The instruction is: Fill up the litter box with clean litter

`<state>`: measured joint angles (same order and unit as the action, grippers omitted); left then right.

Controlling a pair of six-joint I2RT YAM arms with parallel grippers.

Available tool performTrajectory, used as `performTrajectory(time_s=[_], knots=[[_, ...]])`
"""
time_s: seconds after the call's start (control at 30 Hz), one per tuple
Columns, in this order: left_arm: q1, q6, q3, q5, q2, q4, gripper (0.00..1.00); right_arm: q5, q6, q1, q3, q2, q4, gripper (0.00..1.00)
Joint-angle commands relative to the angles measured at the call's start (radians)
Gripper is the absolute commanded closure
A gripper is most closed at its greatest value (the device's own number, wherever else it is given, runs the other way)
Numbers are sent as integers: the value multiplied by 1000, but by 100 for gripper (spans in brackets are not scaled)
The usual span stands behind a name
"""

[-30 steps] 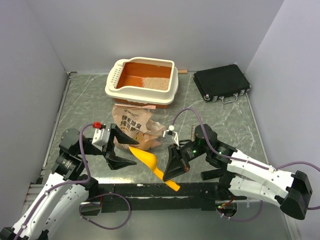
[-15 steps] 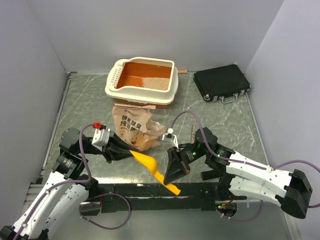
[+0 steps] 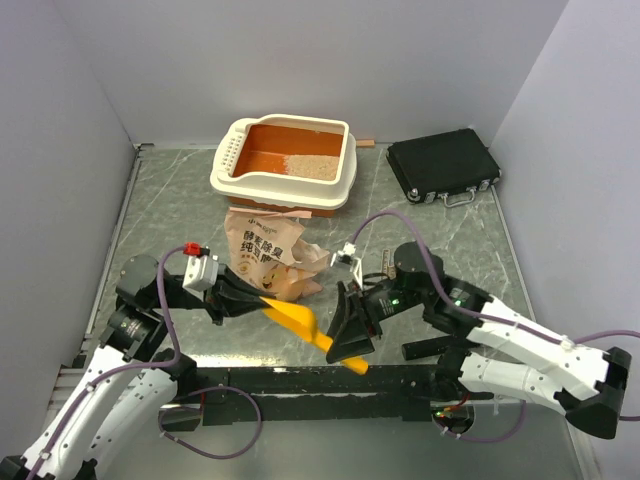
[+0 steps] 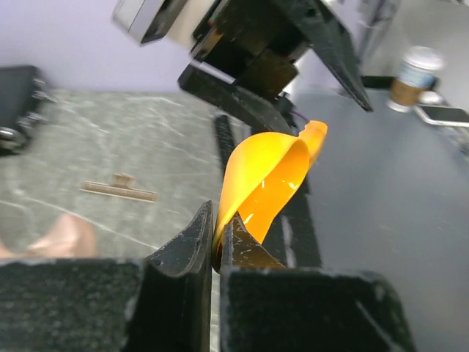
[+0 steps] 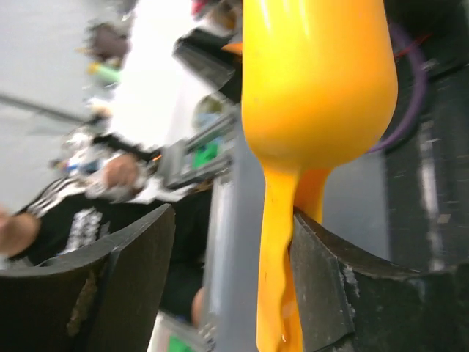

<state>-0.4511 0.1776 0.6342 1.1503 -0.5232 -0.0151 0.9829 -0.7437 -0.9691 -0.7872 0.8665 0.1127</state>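
Left hand [image 4: 218, 224] pinching scoop [image 4: 267, 172], right hand [image 5: 233, 220] spread open, orange cream-rimmed litter box [image 3: 270, 185], beige litter [image 3: 313, 167] patch

Light comes soft and even from overhead, so the arms throw only faint shadows on the table [image 3: 170, 210]. Up close at the left gripper [image 4: 218, 220], the yellow scoop [image 4: 267, 176] nipped in it shows small white glints, and all beyond it is hazy. Past the right gripper [image 5: 234, 213] the room is smeared, washed out white above and left of it.
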Motion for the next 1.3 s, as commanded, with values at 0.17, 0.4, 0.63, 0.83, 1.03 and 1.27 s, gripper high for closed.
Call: performTrajectory(time_s=[0.17,0.4,0.63,0.83,1.03,1.27], knots=[[0,-10,123,-305,-38,167,99,-663,571,-5,-359,29,568,25],[0,57,280,-420,-150,357,99,-866,736,-29,-302,-7,457,21],[0,146,352,-550,-104,409,99,-814,676,-16,-152,-90,98,11],[0,178,395,-650,-75,472,99,-747,617,12,-193,15,-89,10],[0,178,400,-724,-35,500,99,-497,350,229,-141,69,-412,9],[0,183,357,-753,-4,454,99,-192,21,432,26,92,-767,10]])
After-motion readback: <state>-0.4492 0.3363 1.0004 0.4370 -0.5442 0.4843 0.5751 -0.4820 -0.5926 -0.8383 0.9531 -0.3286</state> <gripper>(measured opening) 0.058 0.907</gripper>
